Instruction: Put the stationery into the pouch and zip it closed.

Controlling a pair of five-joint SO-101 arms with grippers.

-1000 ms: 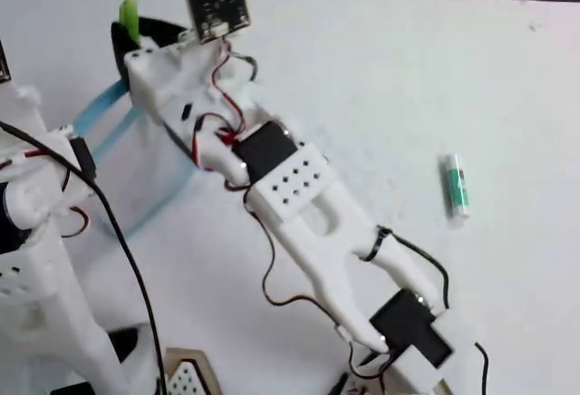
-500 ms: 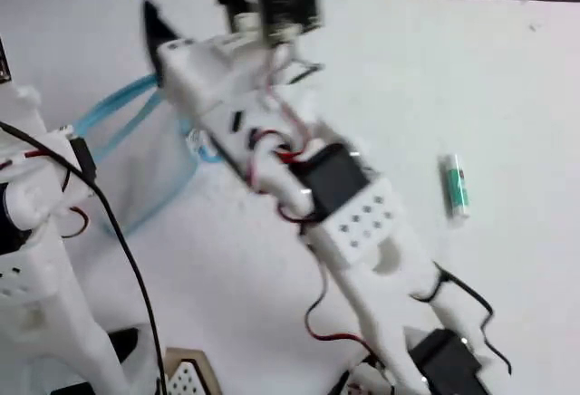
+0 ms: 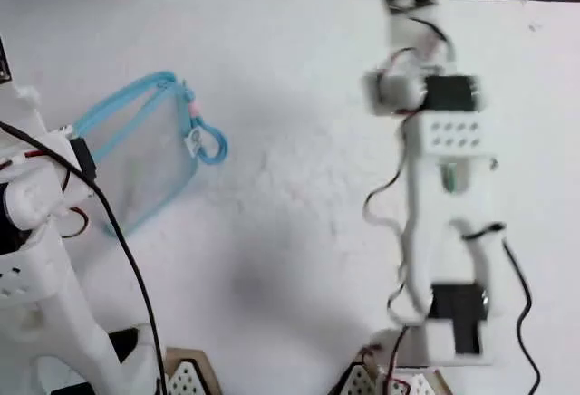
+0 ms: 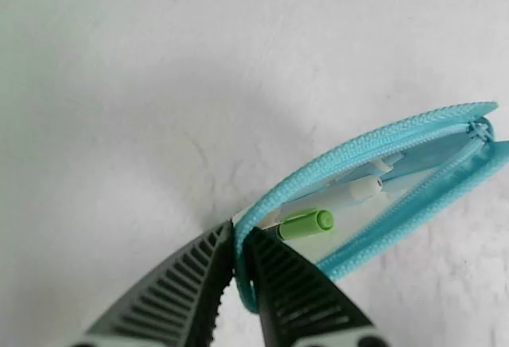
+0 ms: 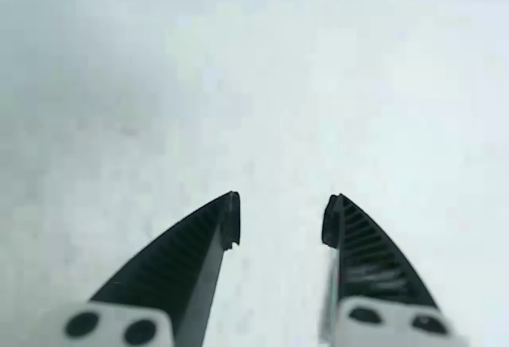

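Note:
The clear pouch point(image 3: 136, 155) with a light blue zip lies at the table's left, its mouth open. In the left wrist view my left gripper point(image 4: 236, 245) is shut on the zip edge of the pouch point(image 4: 382, 196). Inside it lie a green-capped pen point(image 4: 306, 224) and a white pen point(image 4: 366, 190). A blue ring point(image 3: 210, 144) hangs off the zip end. My right arm point(image 3: 449, 141) stretches up the table's right side. Its gripper point(image 5: 278, 220) stands open above bare white table, with nothing between its fingers.
The left arm's white body point(image 3: 36, 250) and a black cable point(image 3: 118, 232) take up the near left corner. The white table point(image 3: 290, 96) lies bare between the pouch and the right arm. The far table edge runs along the top.
The right arm has swung from over the pouch to the table's right side and now covers the green-and-white glue stick. The green thing seen at its tip is gone from there.

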